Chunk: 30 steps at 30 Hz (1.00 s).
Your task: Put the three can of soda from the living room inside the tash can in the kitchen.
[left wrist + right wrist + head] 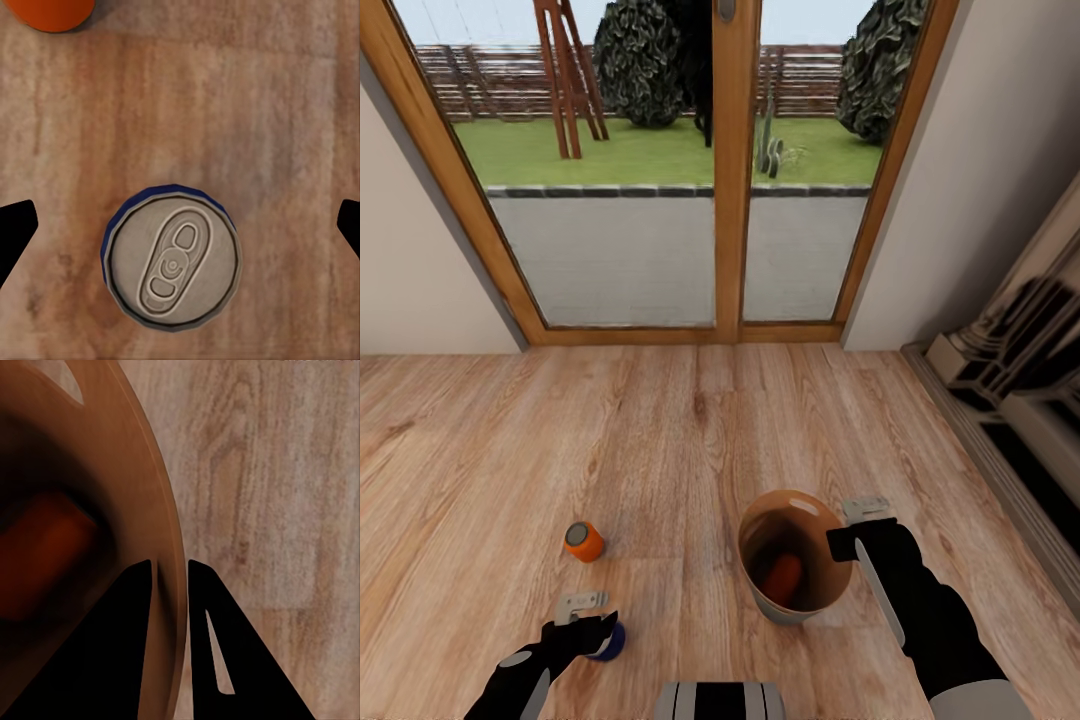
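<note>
- I had the left gripper (pixel 180 225) hanging straight above the dark blue can (pixel 172 259), jaws spread wide, one tip on each side and neither touching it. The can stood upright on the wood floor (pixel 690 440), pull-tab top facing the wrist camera, centred between the tips, so a plain descent looked enough to straddle it.
- The right gripper (pixel 171 577) was clenched on the rim of the trash can (pixel 753 580), one finger inside the wall and one outside, the wall pinched between them. I judged that grip was meant to steady or carry the bin beside the cans, so each can needed only a short transfer.
- Inside the bin, on the inner side of the right jaws, lay an orange-red can (pixel 784 579), tipped on its side at the bottom.
- A second orange can (pixel 584 541) stood on the floor beyond the left jaws, near the blue one but apart from it.
- By my count one can was in and two remained; the glass doors (pixel 660 170) showed we weren't in the kitchen yet.
</note>
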{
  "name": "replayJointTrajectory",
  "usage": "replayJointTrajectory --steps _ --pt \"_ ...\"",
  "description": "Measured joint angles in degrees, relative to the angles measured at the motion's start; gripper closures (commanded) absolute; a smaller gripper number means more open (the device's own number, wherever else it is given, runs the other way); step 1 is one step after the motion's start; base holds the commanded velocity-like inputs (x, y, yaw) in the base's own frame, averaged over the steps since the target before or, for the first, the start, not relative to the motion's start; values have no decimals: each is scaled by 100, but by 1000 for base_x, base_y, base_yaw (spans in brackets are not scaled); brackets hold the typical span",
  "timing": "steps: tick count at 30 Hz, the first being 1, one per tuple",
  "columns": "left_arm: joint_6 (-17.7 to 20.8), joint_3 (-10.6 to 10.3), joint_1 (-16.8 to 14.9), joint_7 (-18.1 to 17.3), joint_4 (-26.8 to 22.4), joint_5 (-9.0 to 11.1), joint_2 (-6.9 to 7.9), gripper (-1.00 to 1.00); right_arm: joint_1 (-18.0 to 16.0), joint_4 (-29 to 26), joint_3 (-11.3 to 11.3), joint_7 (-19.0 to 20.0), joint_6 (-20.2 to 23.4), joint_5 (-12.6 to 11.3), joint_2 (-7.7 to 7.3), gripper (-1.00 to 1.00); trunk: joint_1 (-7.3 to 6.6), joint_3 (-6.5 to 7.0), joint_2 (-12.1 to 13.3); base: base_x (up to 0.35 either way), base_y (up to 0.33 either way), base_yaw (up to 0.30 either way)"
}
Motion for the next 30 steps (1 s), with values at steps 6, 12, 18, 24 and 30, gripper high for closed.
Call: replayJointTrajectory --steps 6,12,18,24,30 --pt "0 1 0 0 6 0 0 -100 -2 -217 0 3 10 -1 0 100 0 -54 0 0 0 0" --pt "0 1 0 0 9 0 0 -100 0 -307 -5 6 17 -41 -58 100 0 -110 0 0 0 0" --pt "-5 -1 1 0 8 1 0 -100 0 -533 -10 -8 29 47 -151 100 0 -165 0 0 0 0" --pt "-8 0 0 0 9 2 0 -100 0 -613 -9 -8 30 1 -158 100 0 -220 0 0 0 0" --pt "-11 0 -2 0 9 4 0 -100 0 -624 -8 -3 30 -30 -158 100 0 -275 0 0 0 0"
